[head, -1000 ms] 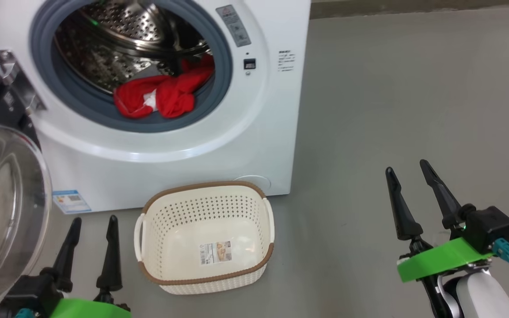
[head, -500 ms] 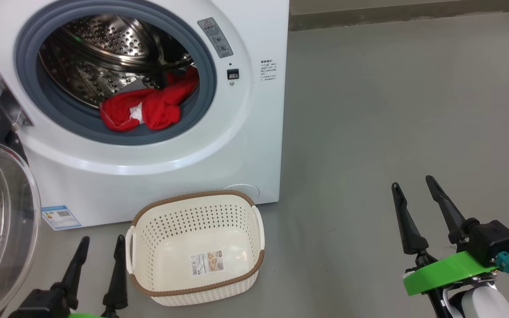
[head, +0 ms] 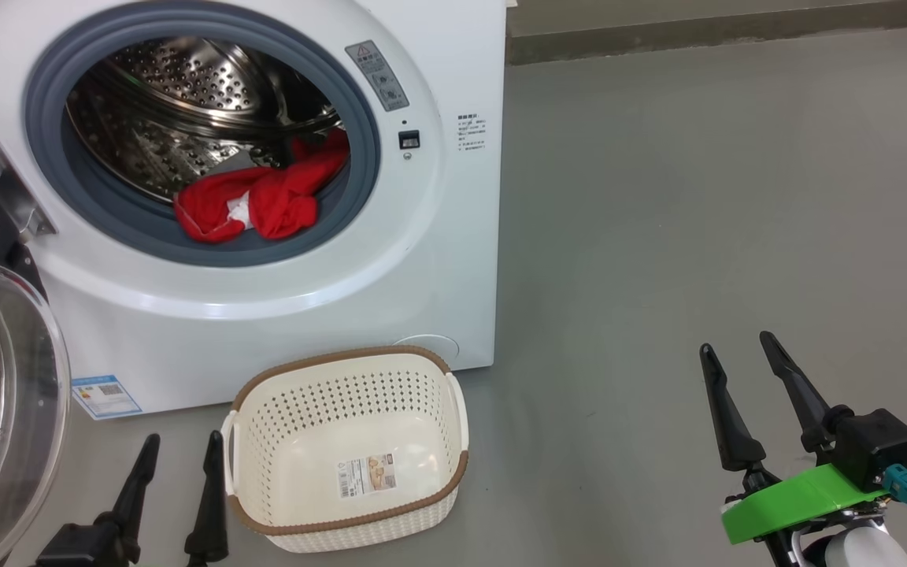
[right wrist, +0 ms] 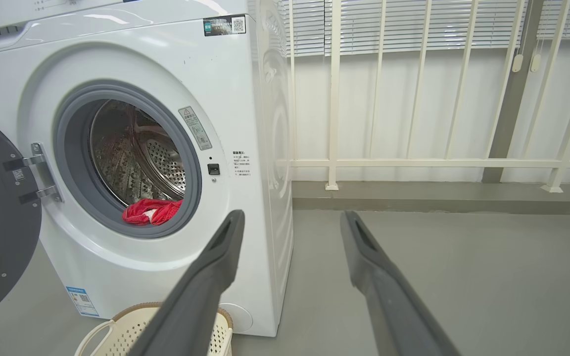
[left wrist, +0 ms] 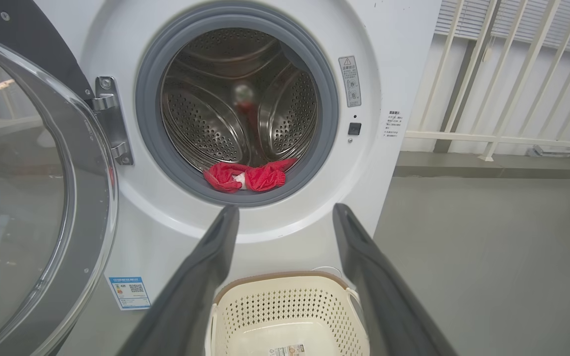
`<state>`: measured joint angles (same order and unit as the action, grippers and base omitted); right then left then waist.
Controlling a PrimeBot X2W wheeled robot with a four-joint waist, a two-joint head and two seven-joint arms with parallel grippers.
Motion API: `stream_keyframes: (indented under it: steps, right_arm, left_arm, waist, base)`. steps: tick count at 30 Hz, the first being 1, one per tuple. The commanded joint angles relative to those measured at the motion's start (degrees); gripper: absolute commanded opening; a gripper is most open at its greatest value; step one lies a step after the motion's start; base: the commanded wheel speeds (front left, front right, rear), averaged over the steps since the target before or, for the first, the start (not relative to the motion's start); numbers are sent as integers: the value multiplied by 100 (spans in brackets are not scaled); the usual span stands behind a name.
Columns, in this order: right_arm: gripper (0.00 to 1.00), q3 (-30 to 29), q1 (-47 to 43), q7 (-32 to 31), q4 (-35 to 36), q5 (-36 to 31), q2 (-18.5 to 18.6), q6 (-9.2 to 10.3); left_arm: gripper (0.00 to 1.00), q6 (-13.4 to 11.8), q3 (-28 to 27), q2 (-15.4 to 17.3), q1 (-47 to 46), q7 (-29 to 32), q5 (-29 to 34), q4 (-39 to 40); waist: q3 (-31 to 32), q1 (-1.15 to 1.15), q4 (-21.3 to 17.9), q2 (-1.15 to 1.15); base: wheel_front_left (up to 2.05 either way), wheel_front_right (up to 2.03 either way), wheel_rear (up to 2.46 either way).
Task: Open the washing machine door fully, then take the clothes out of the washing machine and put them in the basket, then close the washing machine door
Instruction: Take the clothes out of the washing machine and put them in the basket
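A laundry corner, perhaps a home balcony or a utility room; which of the two cannot be told. A white front-loading washer (right wrist: 225, 74) stands at the left of the right wrist view, straight on a bare grey floor (right wrist: 463, 257). Its door (left wrist: 18, 173) hangs open at the left of the left wrist view. Red clothes (head: 264, 209) lie in the steel drum (head: 186, 118), and a perforated basket (head: 343, 390) sits on the floor in front, lower middle of the head view. Across the upper right of the right wrist view a cream railing (right wrist: 334, 99) stands on a low grey kerb (right wrist: 438, 198), backed by slatted white blinds (right wrist: 413, 24).
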<state>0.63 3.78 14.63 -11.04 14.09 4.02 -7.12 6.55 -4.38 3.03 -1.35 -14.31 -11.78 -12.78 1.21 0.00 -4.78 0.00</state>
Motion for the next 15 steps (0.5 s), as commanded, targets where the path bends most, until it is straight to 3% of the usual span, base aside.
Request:
stream_keyframes:
  steps: [1, 6, 15]
  right_arm:
    - [100, 96, 115, 37, 134, -2, 90, -36]
    - [100, 109, 118, 37, 102, 11, 95, -36]
    - [100, 182, 129, 37, 52, 42, 108, -36]
  left_arm:
    - [100, -31, -216, 78, -121, -69, 29, 97]
    - [100, -40, -316, 46, -162, -69, -151, 201]
    - [100, -65, -346, 46, -187, -69, 62, 250]
  waist:
    - [-1, 0, 4, 0]
    - [-14, 0, 6, 0]
    - [-38, 0, -3, 0]
  base:
    - [0, 0, 0]
    - [0, 0, 0]
    - [4, -12, 8]
